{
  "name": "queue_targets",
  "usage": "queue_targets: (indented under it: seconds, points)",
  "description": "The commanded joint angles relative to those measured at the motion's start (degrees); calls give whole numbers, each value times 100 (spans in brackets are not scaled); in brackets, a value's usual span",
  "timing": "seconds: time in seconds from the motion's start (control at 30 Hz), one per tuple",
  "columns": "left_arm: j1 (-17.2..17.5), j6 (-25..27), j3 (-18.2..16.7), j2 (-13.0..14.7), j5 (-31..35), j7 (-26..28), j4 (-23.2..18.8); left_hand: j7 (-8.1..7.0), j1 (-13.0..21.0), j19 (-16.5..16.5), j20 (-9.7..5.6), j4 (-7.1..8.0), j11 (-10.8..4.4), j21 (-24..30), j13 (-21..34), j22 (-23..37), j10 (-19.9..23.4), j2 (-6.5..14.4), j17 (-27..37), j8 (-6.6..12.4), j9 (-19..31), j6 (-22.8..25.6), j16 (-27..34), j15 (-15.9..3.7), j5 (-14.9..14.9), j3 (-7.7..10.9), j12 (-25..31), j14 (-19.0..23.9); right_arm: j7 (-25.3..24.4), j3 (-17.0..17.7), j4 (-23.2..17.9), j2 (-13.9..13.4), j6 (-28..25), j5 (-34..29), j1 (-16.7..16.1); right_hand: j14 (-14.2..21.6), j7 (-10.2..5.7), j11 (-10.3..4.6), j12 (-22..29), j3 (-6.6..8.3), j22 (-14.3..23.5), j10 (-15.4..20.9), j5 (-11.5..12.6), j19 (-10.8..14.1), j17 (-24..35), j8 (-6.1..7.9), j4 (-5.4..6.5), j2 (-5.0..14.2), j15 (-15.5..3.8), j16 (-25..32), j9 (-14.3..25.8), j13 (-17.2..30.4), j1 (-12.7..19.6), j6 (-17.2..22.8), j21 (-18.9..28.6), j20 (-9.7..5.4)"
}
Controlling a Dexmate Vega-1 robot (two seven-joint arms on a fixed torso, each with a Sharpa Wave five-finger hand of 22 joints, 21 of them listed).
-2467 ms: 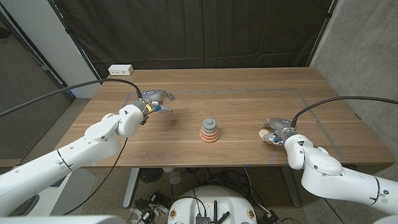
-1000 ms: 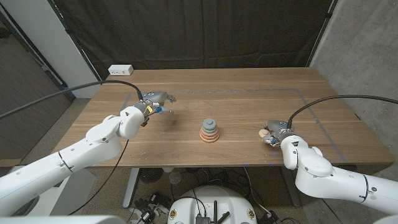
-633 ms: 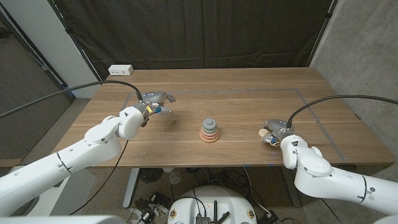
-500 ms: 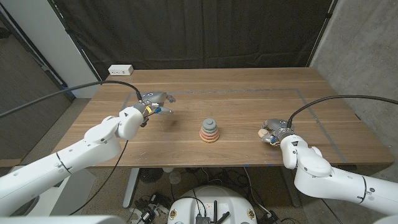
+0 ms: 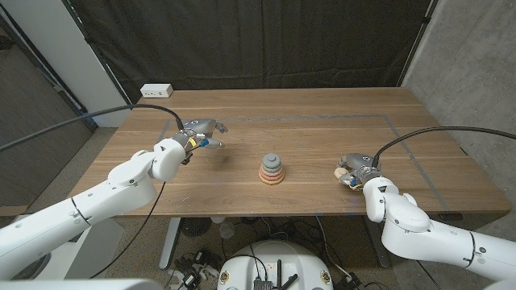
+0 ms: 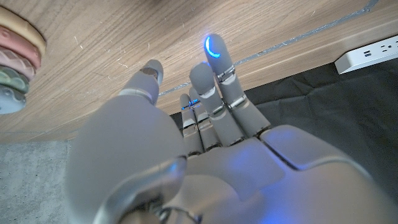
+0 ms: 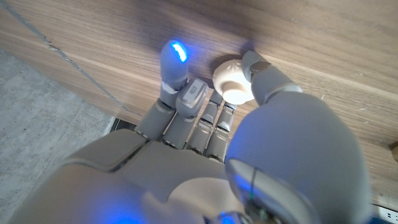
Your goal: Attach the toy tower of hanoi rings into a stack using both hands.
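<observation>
The ring stack (image 5: 272, 169) stands upright at the table's middle: a grey top over green, pink and peach rings. It also appears as stacked rings (image 6: 15, 53) in the left wrist view. My left hand (image 5: 197, 131) hovers well to the stack's left, fingers (image 6: 214, 59) spread and holding nothing. My right hand (image 5: 355, 170) sits on the table to the stack's right. A small cream knob piece (image 7: 233, 83) lies on the wood, pinched between that hand's thumb and its curled fingers. The same cream piece (image 5: 340, 171) peeks out on the stack side of the right hand.
A white power strip (image 5: 157, 90) lies at the table's back left corner, also seen as a power strip (image 6: 367, 53) in the left wrist view. Thin blue tape lines (image 5: 387, 121) mark the wood. Black cables trail from both arms. A black curtain hangs behind.
My right hand has crept slightly towards the stack and closed in on the cream piece. The left hand and the stack have stayed put.
</observation>
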Motion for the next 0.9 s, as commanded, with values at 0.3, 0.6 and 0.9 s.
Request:
queue_targets:
  seconds: [0.3,0.6,0.9]
  points:
    - [49,-48,-69,36,-59,79,2,-19,-44,43,-535,-6,12,42,26,2,90,2,22,12,31,59,1,-151,33,60,16,59,-238,240,-200,-91,87,-112,-207,178,-22,-275,-53,-34,28,627,50,127,19,77,23,78,-205,24,-11,113,37,163,42,-223]
    - [96,-71,-115,62,-99,132,2,-19,-48,44,-534,-4,8,44,26,1,85,4,12,11,34,65,-21,-152,36,73,7,36,-161,273,-346,-176,58,-262,-214,204,-44,-287,-76,-44,27,653,56,134,18,88,29,78,-204,13,-21,137,35,190,28,-222]
    - [195,-94,-182,92,-147,260,17,-31,-55,45,-534,-6,16,55,30,3,86,-12,29,5,38,62,-9,-151,37,80,2,58,-63,279,-539,-248,9,-476,-223,228,-44,-292,-88,-54,38,703,60,156,18,111,36,86,-204,6,-31,155,29,248,30,-223]
